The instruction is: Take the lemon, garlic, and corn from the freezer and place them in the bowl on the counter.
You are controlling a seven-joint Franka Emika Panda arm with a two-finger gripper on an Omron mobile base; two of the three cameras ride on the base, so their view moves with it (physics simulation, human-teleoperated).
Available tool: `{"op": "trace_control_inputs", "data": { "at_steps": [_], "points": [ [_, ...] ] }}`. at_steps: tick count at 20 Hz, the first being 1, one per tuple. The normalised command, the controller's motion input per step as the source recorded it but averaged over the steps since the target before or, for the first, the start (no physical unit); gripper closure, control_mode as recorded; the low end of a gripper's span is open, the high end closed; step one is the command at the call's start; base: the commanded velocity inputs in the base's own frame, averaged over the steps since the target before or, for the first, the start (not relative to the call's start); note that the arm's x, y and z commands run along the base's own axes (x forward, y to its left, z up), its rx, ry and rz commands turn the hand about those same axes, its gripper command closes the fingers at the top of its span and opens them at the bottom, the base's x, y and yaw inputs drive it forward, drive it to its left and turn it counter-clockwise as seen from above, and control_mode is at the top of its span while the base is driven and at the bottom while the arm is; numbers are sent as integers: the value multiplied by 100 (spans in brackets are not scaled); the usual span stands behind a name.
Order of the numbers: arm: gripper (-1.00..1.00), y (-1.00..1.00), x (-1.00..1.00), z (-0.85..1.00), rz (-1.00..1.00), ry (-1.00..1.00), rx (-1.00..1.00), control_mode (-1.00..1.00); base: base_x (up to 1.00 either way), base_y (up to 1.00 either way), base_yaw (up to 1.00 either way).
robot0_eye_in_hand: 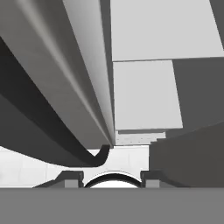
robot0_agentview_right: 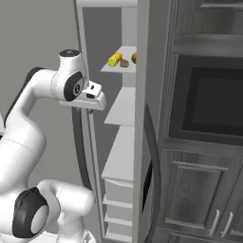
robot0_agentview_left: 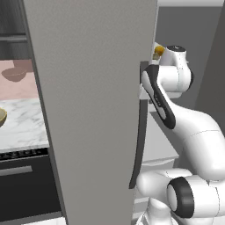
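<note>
A white marble counter [robot0_agentview_left: 24,127] with grey veins is seen at the left of the left base view, with a pale pink wall behind it and a dark oven front [robot0_agentview_left: 24,184] set beneath its edge. At the counter's left edge a small tan-yellow bowl [robot0_agentview_left: 2,117] is partly cut off by the frame; what lies in it cannot be made out. A dull pink-brown bowl shape [robot0_agentview_left: 15,73] is seen farther back against the pink wall.

The middle of that view is taken up by the tall matte grey freezer [robot0_agentview_left: 92,110], whose door stands swung open, with a long dark vertical handle [robot0_agentview_left: 139,145] along its edge. In the right base view the inside of the freezer is seen as a stack of white shelves [robot0_agentview_right: 124,107] and drawers below. Dark wood-grain cabinets [robot0_agentview_right: 204,190] and a dark built-in oven window [robot0_agentview_right: 211,102] stand to the right of it.

On the upper shelf the corn [robot0_agentview_right: 114,60] lies as a short yellow cob, with a small brownish garlic [robot0_agentview_right: 124,63] just beside it, and the lemon [robot0_agentview_right: 134,58] just beyond that, half hidden by the door edge. In the left base view the lemon shows as a small orange-yellow spot past the door edge.

The hand [robot0_agentview_right: 89,110] is held just below the white wrist, pointing downward, in front of the freezer opening and lower than the upper shelf. Its fingers are apart, and nothing is seen held between them. In the hand view the door edge and the curved dark handle are seen running downward toward the pale floor.
</note>
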Motion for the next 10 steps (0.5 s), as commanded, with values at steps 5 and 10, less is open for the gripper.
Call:
{"op": "trace_control_inputs", "data": {
  "at_steps": [5,10],
  "points": [
    [-100,0,-8,0,0,0,0,-100,0,0,0],
    [-100,-7,-23,0,0,0,0,-100,0,0,0]
  ]
}}
